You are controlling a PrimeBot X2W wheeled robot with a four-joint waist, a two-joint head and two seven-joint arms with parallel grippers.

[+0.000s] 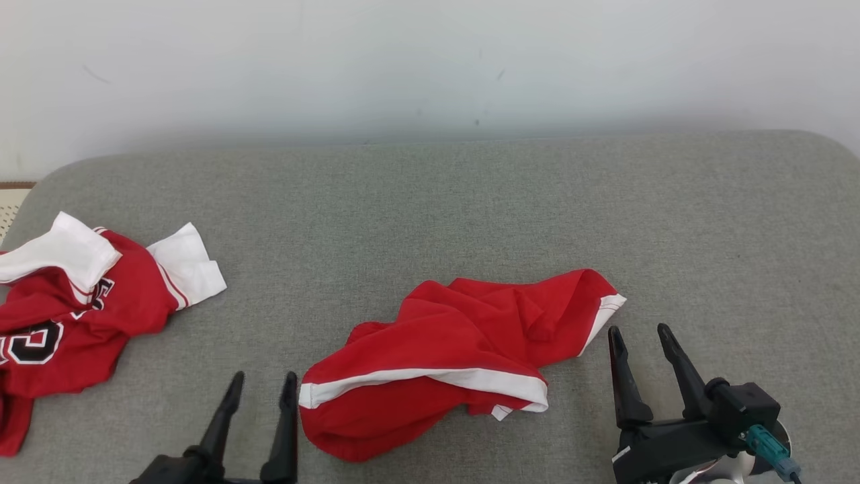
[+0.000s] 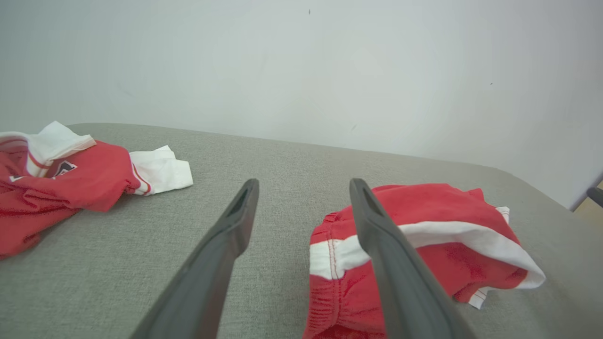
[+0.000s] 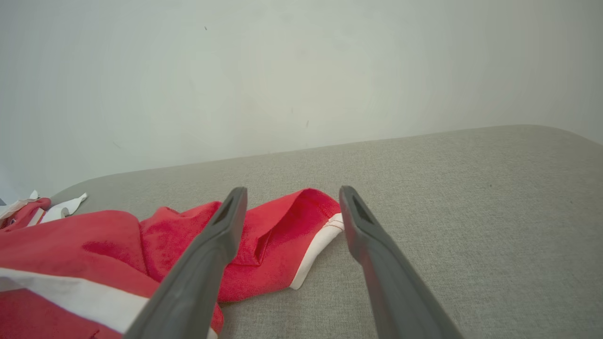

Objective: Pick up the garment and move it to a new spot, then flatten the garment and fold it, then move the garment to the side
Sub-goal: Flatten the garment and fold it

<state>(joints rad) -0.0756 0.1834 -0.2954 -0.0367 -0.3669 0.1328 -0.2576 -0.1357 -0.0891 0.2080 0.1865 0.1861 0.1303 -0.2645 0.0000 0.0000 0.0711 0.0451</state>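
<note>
Red shorts (image 1: pixel 457 349) lie crumpled mid-surface, toward the near edge, white stripe across the front. The waistband end is toward the robot's left and a white-trimmed leg hem toward its right.

Left gripper (image 1: pixel 264 376): fingers spread wide, nothing held. It hovers above the surface, just beside the waistband end; can't tell if the inner finger touches cloth.

Right gripper (image 1: pixel 638 331): fingers wide apart, empty, just beside the leg hem, not touching. In the right wrist view the hem shows in the finger gap.

Grey fabric surface (image 1: pixel 430 215) otherwise carries a red-and-white jersey (image 1: pixel 74 316), bunched at the far left, well apart from the shorts.
</note>
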